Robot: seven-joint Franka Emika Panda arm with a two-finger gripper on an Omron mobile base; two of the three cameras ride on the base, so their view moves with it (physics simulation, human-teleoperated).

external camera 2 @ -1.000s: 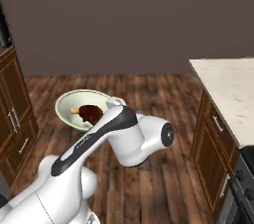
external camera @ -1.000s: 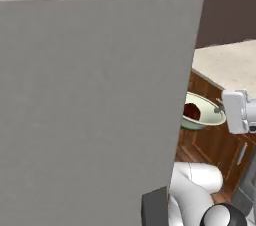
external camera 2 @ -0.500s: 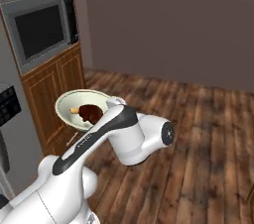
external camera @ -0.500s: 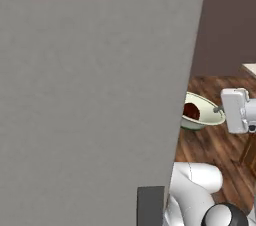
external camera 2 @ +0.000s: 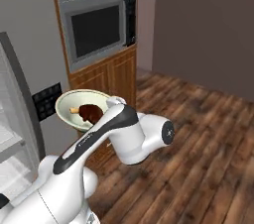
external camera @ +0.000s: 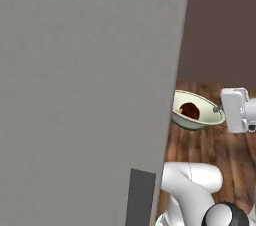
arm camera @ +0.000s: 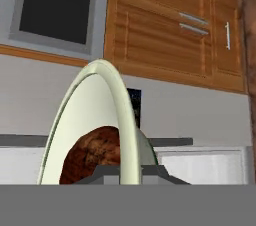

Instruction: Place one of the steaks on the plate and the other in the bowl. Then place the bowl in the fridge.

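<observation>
Pale green on the outside and cream-white within, the bowl is carried in the air, above the wood plank floor. We find the dark brown steak lying inside it, a yellowish bit showing at one end in the right base view. In the left base view the bowl sits just beside the edge of a large flat grey panel, tilted so that its inside faces the camera, with the steak resting low in it.

The gripper is closed on the rim of the bowl: in the hand view the rim rises edge-on from between the two dark finger tips, and the steak sits to one side of it inside the bowl. In the left base view we see the gripper meeting the bowl's rim on the side away from the panel.

In the right base view the bowl hangs in front of the grey fridge, near its small black control panel. Beside the fridge stands a built-in microwave with a dark window, set in brown wood cabinets. White shelves show at the left edge of that view.
</observation>
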